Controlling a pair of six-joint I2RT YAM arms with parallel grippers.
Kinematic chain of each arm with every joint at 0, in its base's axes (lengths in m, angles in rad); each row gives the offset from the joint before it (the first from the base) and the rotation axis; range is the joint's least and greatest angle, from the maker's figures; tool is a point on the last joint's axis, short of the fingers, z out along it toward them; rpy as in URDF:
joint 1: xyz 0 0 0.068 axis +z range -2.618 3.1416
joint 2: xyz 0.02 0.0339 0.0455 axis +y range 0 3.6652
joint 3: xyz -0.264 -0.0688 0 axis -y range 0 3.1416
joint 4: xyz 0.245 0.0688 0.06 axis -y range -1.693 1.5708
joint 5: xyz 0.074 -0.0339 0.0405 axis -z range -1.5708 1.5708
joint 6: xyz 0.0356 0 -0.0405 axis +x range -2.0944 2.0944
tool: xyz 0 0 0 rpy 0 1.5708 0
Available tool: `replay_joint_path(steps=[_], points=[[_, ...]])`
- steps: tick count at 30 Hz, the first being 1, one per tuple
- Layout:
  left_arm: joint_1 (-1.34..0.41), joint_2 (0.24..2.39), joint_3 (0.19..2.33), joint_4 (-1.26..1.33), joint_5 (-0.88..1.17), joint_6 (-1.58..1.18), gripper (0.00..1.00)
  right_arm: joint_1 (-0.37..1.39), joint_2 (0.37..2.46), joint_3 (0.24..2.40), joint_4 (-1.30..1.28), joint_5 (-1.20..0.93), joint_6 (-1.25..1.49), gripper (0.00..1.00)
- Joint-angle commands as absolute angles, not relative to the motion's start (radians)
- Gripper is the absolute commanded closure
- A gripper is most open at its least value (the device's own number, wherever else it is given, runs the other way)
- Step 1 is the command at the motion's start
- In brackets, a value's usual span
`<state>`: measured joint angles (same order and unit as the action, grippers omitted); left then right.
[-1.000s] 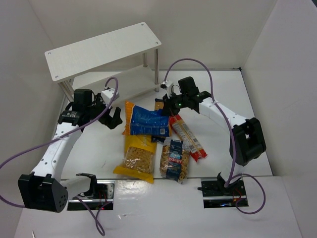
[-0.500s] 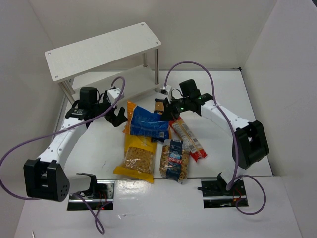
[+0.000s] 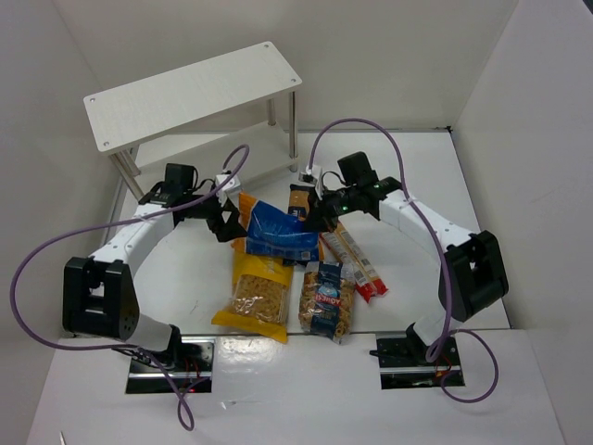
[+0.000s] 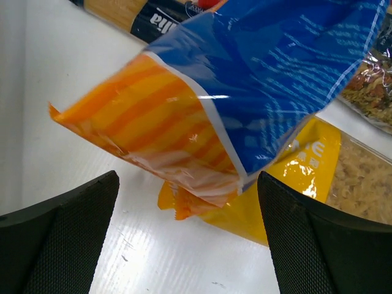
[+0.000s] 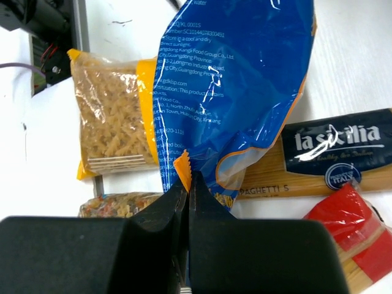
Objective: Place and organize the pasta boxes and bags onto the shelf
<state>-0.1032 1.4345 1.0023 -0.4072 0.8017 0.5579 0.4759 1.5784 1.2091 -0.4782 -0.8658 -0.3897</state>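
The blue bag with orange ends [image 3: 278, 232] hangs tilted over the other packs, and my right gripper [image 5: 188, 184] is shut on its orange corner. My left gripper [image 4: 187, 245] is open just short of the bag's other orange end [image 4: 141, 128], its fingers [image 4: 61, 245] to either side and touching nothing. Under the bag lies the large yellow windowed bag [image 3: 258, 297]. To its right is the clear blue-labelled bag [image 3: 326, 298]. The long red pack [image 3: 357, 264] and the long navy-tan box [image 5: 331, 153] lie under my right arm. The white shelf [image 3: 195, 93] stands at the back left.
The shelf's lower tier [image 3: 199, 153] sits just behind my left arm [image 3: 139, 232]. Purple cables loop from both wrists. White walls close in the table at the left, back and right.
My left arm has swung right, bringing its open gripper up to the blue bag's orange end. My right gripper has shifted slightly toward my base, still shut on the bag.
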Motion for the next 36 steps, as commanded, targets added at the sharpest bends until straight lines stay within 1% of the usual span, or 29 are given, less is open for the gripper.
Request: replay_joint_path(steps=[1, 5, 10, 19, 30, 32, 34, 35, 36], points=[[-0.098, 1.476, 1.068, -0.387, 0.893, 0.632, 0.01, 0.494, 1.508, 1.207, -0.529, -0.956, -0.425, 1.0], [-0.098, 1.535, 1.104, -0.413, 0.94, 0.667, 0.01, 0.514, 1.508, 1.207, -0.54, -0.965, -0.439, 1.0], [-0.098, 1.615, 1.155, -0.515, 0.997, 0.747, 0.01, 0.514, 1.508, 1.207, -0.56, -0.974, -0.462, 1.0], [-0.152, 1.638, 1.167, -0.699, 1.055, 0.917, 0.01, 0.523, 1.517, 1.216, -0.569, -0.983, -0.48, 1.0], [-0.202, 1.598, 1.166, -0.684, 1.108, 0.884, 0.01, 0.523, 1.537, 1.226, -0.578, -0.992, -0.489, 1.0], [-0.212, 1.598, 1.166, -0.658, 1.108, 0.859, 0.02, 0.523, 1.537, 1.226, -0.578, -0.992, -0.499, 1.0], [-0.212, 1.611, 1.176, -0.647, 1.12, 0.847, 0.08, 0.523, 1.537, 1.226, -0.578, -0.992, -0.499, 1.0], [-0.221, 1.623, 1.19, -0.647, 1.12, 0.847, 0.2, 0.523, 1.537, 1.226, -0.578, -0.992, -0.499, 1.0], [-0.233, 1.623, 1.199, -0.656, 1.12, 0.847, 0.29, 0.523, 1.537, 1.226, -0.578, -0.992, -0.499, 1.0]])
